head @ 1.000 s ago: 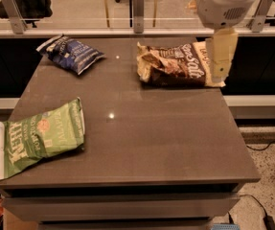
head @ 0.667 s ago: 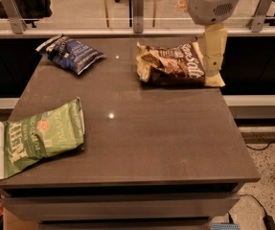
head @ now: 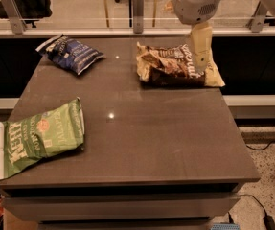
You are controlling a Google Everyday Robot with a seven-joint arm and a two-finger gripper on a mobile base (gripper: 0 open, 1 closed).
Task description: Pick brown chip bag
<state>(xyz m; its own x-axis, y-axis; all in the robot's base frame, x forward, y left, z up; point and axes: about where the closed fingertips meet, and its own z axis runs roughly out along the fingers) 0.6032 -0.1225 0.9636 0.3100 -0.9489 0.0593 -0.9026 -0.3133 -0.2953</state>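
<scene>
At the far right of the grey table (head: pixel 151 143), the cream pincer (head: pixel 200 63) hovers over the crinkled dark brown chip bag (head: pixel 166 66), its opening impossible to tell. This looks like the approach stage; a descent and grip seem next.

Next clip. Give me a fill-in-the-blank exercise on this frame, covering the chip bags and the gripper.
1. The table holds ____ chip bags.
2. The gripper hangs at the brown chip bag's ____ end, as the picture shows it.
3. The green chip bag juts past the table's ____ edge in the picture.
4. The blue chip bag lies ____ from the camera than the green one.

Missing words: three; right; left; farther.
</scene>
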